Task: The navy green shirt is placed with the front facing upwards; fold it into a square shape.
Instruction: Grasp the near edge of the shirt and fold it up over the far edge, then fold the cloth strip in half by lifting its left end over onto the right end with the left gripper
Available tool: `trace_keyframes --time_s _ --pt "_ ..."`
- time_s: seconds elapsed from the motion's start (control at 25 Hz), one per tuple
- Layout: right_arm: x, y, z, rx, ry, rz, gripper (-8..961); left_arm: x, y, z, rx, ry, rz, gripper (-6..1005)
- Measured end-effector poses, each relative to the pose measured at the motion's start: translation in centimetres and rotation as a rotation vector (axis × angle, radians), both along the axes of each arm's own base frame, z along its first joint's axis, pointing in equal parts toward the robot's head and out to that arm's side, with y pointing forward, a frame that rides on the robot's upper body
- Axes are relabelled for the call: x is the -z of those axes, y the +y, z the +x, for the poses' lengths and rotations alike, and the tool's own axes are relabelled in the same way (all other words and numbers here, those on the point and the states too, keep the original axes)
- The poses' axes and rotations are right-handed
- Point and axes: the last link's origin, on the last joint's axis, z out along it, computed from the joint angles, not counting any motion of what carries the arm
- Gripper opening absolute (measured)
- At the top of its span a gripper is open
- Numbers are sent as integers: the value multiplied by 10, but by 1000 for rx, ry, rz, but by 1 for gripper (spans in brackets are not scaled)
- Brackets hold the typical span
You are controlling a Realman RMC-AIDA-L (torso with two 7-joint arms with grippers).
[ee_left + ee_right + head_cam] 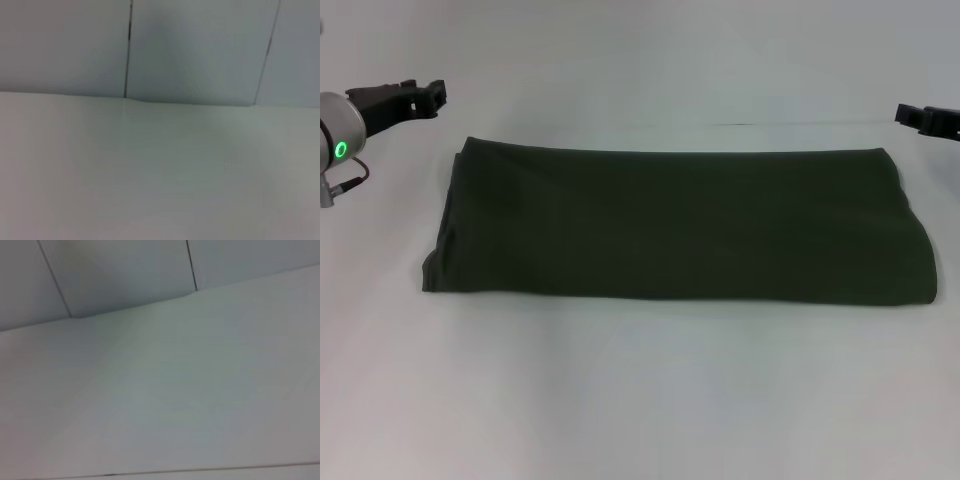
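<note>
across the middle of the frame the navy green shirt (680, 225) lies as a long band on the tabletop (640, 400); left gripper (420, 95) upper left, right gripper (925, 117) upper right, jaws' state we cannot tell; next we judge an end-to-end fold

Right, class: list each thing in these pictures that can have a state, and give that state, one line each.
navy green shirt: folded into a long flat rectangle, not yet square, ungripped.
left gripper: off the shirt beyond its far left corner, holding nothing.
right gripper: at the far right edge, off the shirt.
</note>
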Motion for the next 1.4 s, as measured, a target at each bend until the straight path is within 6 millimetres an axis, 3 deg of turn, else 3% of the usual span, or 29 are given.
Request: trace_keyframes --time_s 0.24,0.4,0.68,0.92,1.2,1.4 --pt "-4 -6 1 -21 47 -31 544 -2 -3 -2 5 -21 -9 445" --pt "-9 -20 1 -49 127 -97 661 -5 -19 2 71 -108 -92 628" --pt "-15 -62 5 -95 274 -224 784 -5 -65 8 205 -150 -240 685" --pt "-20 -92 20 -54 355 -275 778 -4 -92 -8 170 -112 -291 713" --pt "-25 -105 33 -5 375 -274 778 -5 -111 -32 113 -108 -296 712" --pt "-27 -103 33 4 382 -269 779 3 -118 -46 56 -70 -330 712"
